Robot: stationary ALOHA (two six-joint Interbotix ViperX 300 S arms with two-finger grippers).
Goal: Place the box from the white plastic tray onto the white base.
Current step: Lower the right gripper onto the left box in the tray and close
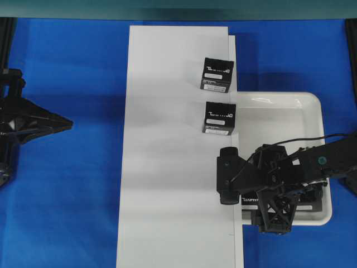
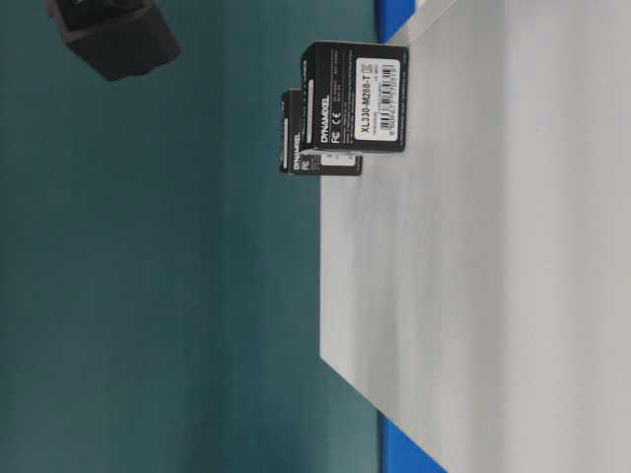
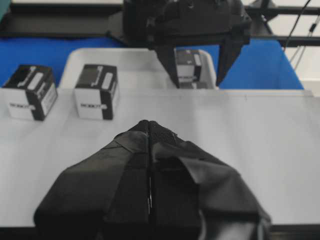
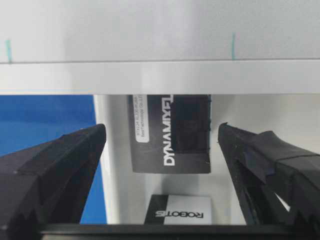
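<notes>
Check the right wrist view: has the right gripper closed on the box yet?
No; the right gripper stands open, both fingers clear of the box in the white plastic tray.

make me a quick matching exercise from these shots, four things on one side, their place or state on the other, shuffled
Things:
1. left gripper
2. right gripper
3. box in the white plastic tray
4. two boxes

Place or state:
A. standing on the white base
B. jaws wide open, above the tray
C. shut, off to the side over the blue cloth
D. lying between open fingers, not gripped

Pairs: 1-C, 2-B, 3-D, 4-A
</notes>
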